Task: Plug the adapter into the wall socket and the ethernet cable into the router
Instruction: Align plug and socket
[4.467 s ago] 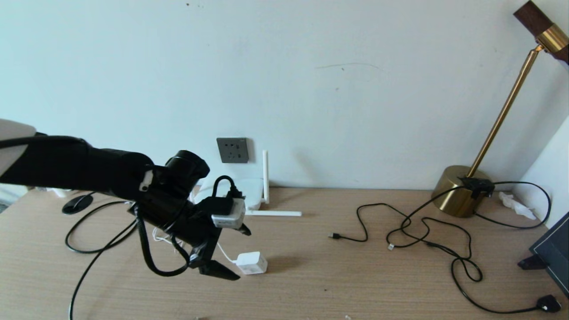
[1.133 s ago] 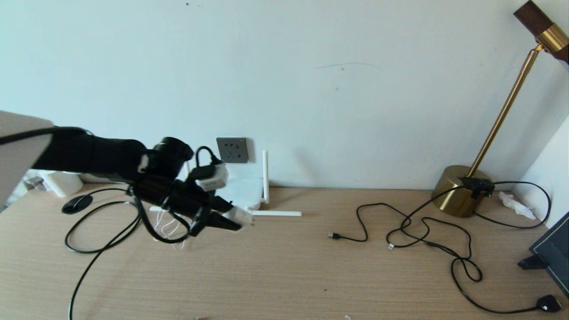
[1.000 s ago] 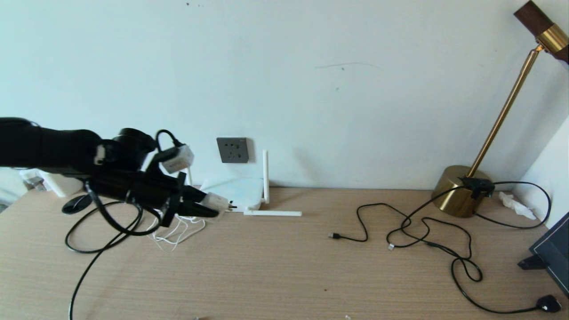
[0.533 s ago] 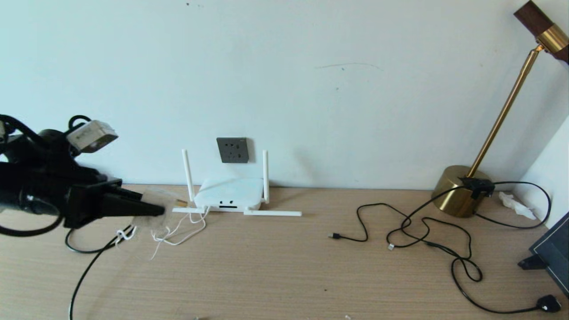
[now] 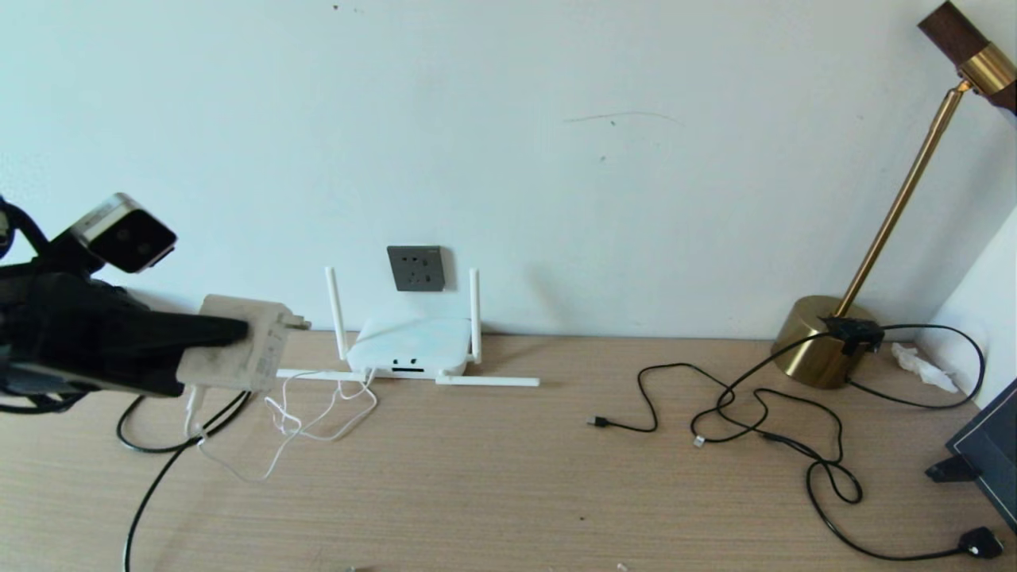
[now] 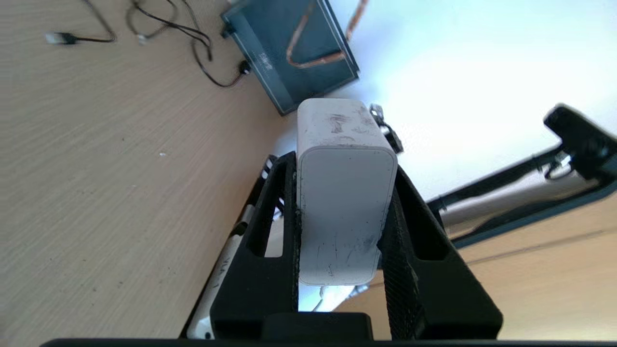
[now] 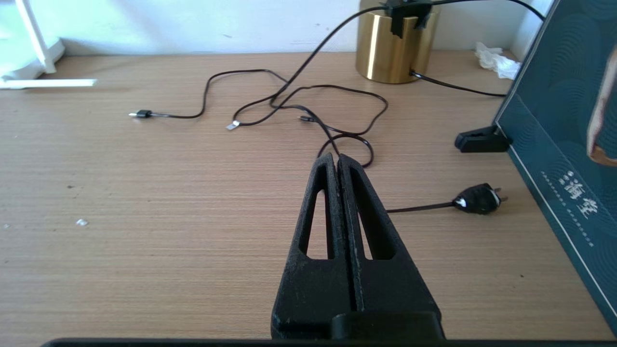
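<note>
My left gripper (image 5: 238, 334) is pinching the adapter (image 5: 238, 349) above the desk (image 5: 508, 492), left of the router (image 5: 409, 349), prongs aiming toward the wall socket (image 5: 415, 268). Its white cord (image 5: 310, 413) is trailing onto the desk. My right gripper (image 7: 337, 166) is hovering pressed together over the black cables (image 7: 308, 111).

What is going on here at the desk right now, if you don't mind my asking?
The left gripper is shut on the adapter, holding it off the desk at the left, its white cord trailing down. The prongs point roughly toward the wall socket, which is empty. The router sits below the socket. The right gripper is shut and idle over the desk.
</note>
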{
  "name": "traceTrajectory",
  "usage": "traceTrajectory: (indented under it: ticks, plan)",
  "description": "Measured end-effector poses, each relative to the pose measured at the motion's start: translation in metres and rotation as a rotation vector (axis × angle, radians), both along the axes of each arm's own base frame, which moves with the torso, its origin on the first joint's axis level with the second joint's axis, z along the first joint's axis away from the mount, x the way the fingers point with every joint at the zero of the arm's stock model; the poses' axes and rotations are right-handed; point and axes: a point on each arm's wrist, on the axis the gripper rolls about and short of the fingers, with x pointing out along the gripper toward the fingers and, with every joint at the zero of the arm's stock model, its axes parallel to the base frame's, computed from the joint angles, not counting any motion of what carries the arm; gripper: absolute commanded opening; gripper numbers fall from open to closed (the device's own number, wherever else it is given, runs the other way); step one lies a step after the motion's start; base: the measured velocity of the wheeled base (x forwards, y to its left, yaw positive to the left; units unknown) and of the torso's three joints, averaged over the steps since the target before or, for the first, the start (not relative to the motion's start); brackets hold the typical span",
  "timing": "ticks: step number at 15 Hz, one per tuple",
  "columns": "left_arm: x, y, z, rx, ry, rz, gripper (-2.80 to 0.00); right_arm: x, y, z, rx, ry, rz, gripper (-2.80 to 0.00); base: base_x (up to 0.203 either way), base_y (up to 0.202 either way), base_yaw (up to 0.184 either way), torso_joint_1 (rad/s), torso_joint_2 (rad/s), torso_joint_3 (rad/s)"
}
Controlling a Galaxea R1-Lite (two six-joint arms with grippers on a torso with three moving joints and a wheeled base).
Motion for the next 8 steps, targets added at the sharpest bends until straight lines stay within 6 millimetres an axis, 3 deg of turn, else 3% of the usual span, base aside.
traceTrajectory:
  ticks: [5, 8]
  plan:
    - [0.02, 0.031, -0.003, 0.004, -0.02, 0.104, -2.8, 0.0, 0.0, 0.0, 0.0, 0.0, 0.0, -2.8, 0.0, 0.0, 0.0, 0.0, 0.0, 0.0]
    - [0.027, 0.051, 0.018, 0.044, -0.163, 0.169, -2.8, 0.0, 0.0, 0.0, 0.0, 0.0, 0.0, -2.8, 0.0, 0.0, 0.0, 0.0, 0.0, 0.0]
